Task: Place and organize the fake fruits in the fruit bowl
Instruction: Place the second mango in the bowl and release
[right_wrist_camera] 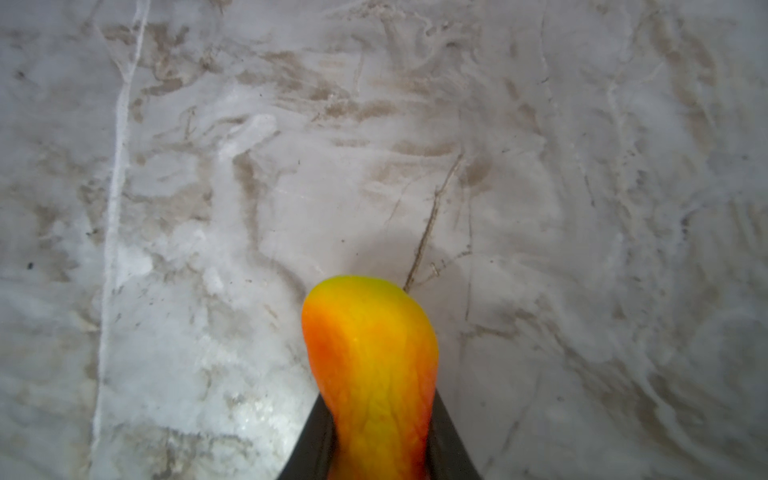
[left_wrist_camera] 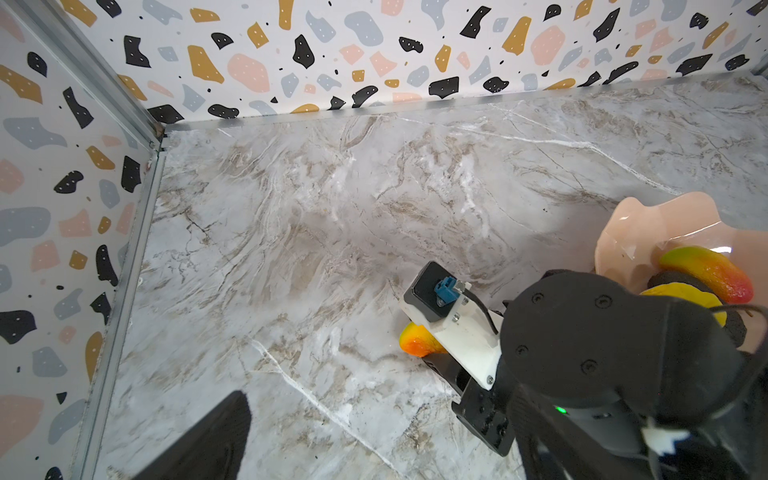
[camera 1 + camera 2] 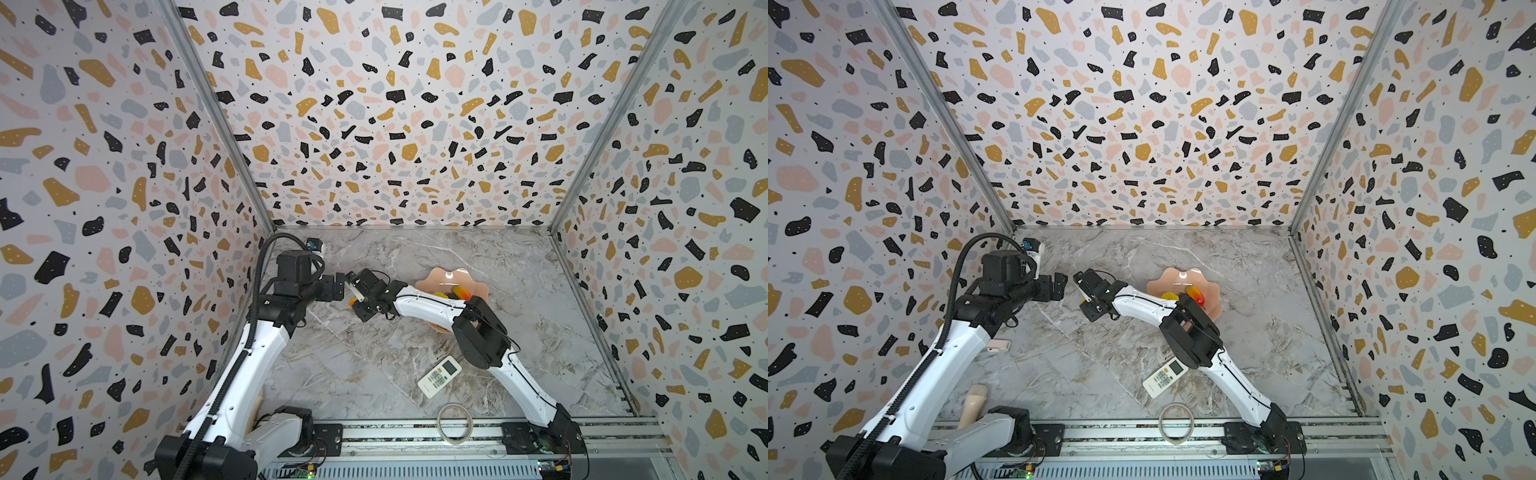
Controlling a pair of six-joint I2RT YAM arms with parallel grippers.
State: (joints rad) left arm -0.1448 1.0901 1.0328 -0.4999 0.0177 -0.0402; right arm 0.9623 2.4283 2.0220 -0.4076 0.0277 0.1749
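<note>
Fruit (image 1: 372,361), smooth, oblong, pinched in right gripper (image 1: 379,419).

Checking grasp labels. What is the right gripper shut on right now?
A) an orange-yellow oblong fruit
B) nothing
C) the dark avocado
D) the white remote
A: in the right wrist view the orange-yellow oblong fruit is pinched in the right gripper, with its dark fingers closed on both sides of it above the marble table.
</note>
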